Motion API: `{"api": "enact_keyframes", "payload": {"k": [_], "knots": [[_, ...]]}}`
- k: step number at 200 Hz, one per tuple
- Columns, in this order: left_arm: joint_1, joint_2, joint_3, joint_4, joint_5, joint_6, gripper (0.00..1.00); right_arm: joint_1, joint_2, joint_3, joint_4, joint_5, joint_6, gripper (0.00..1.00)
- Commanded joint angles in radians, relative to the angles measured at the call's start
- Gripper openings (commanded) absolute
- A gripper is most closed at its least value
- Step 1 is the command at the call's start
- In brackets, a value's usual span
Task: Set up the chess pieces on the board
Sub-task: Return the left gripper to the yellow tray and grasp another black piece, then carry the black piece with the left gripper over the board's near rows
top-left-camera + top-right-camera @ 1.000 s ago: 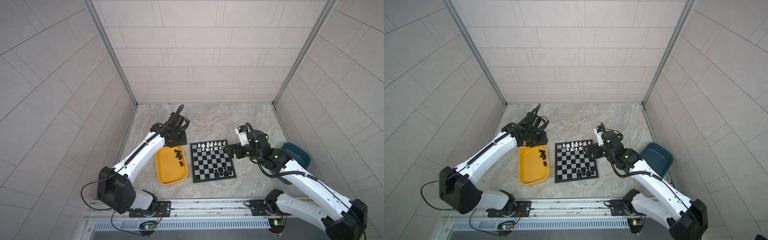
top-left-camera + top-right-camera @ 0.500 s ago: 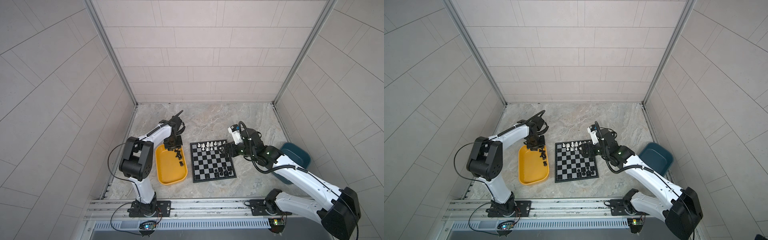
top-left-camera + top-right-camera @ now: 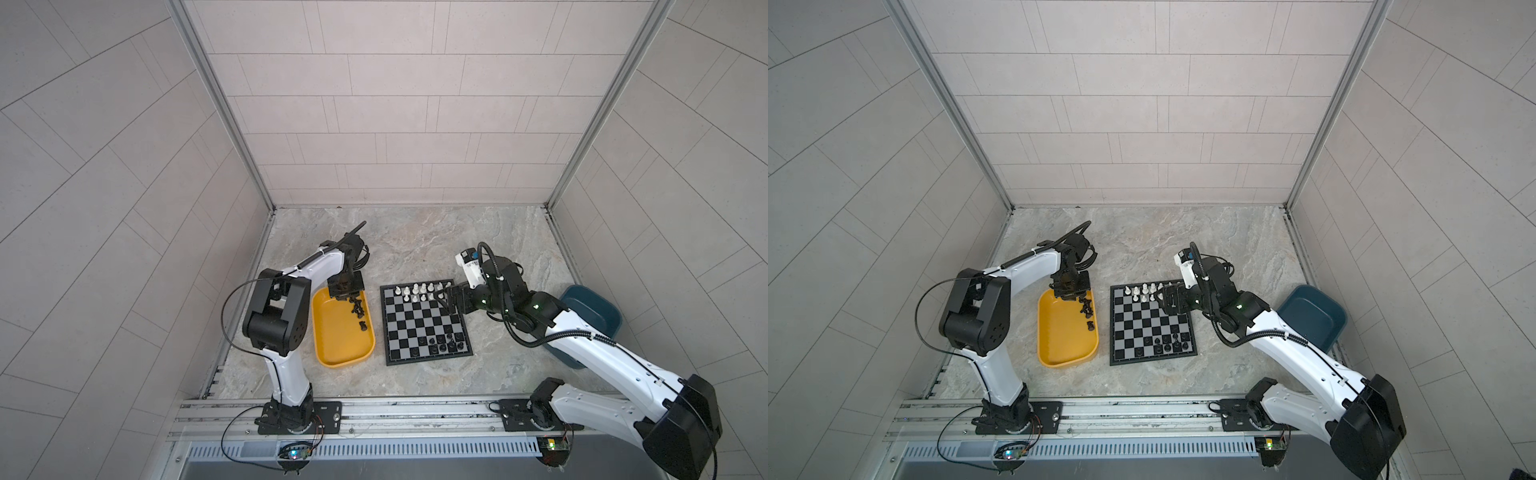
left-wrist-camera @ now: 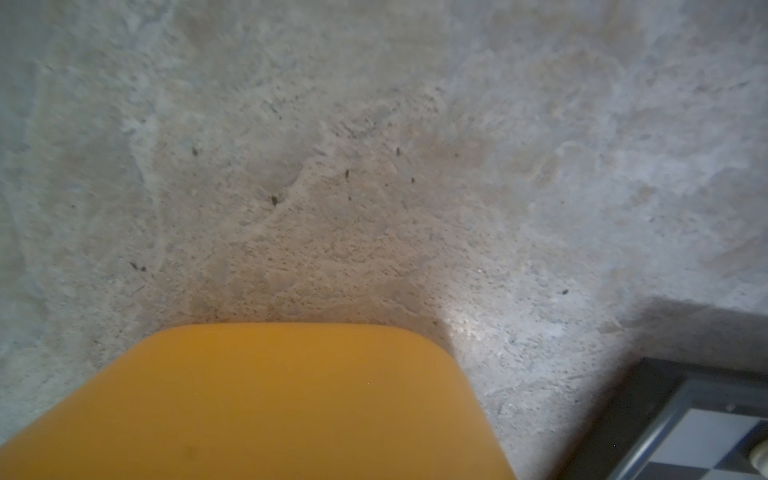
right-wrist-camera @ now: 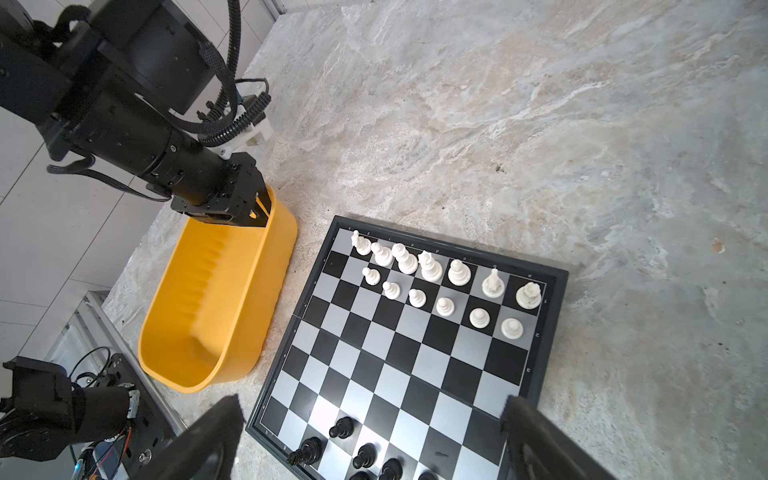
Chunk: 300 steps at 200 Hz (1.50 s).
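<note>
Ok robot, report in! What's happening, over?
Left fingers down in yellow tray, grip unseen. Right fingers open over board. White pieces mostly set; some black pieces left in tray. Nothing blocking.

The board (image 3: pixel 415 332) is showing black and grey checks inside a thin black border. The white chess pieces (image 3: pixel 415 291) are reading plain white, the black chess pieces (image 3: pixel 446 341) glossy black. The tray (image 3: pixel 338 345) is showing uniform yellow; the bin (image 3: pixel 594 307) is showing dark blue. The tabletop (image 3: pixel 415 241) is displaying grey-beige marbling, and the walls (image 3: pixel 415 104) are showing pale grey tile.
</note>
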Motion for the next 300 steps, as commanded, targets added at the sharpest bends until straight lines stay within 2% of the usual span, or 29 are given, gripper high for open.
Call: {"api": "enact_keyframes", "payload": {"k": [1,52,87,121,146,177,225,265,300], "knots": [[0.005,0.006,-0.018,0.035,-0.011,-0.017,0.26,0.002,-0.023,-0.006,0.007,-0.004,-0.002,0.99],[0.004,0.005,-0.058,0.067,-0.011,-0.031,0.22,0.0,-0.029,-0.01,0.015,-0.004,0.006,0.99],[0.003,-0.035,-0.067,0.063,-0.054,-0.03,0.14,-0.004,-0.041,-0.015,0.015,-0.002,0.008,0.99],[-0.004,-0.146,-0.044,-0.023,-0.075,0.011,0.09,-0.008,-0.052,-0.008,0.007,0.0,0.004,0.99],[-0.031,-0.274,-0.053,-0.064,0.019,0.079,0.08,-0.02,-0.063,-0.007,-0.01,0.006,0.001,0.99],[-0.206,-0.357,-0.027,-0.106,0.087,0.154,0.08,-0.072,-0.086,-0.027,-0.038,-0.001,-0.001,0.99],[-0.498,-0.238,0.029,-0.116,0.112,0.169,0.08,-0.137,-0.149,-0.065,-0.083,-0.006,0.013,0.99],[-0.6,-0.134,0.04,-0.067,0.142,0.168,0.08,-0.144,-0.186,-0.073,-0.112,0.009,0.02,1.0],[-0.637,-0.072,0.04,-0.047,0.15,0.156,0.08,-0.146,-0.207,-0.078,-0.124,0.021,0.023,1.0]]}}
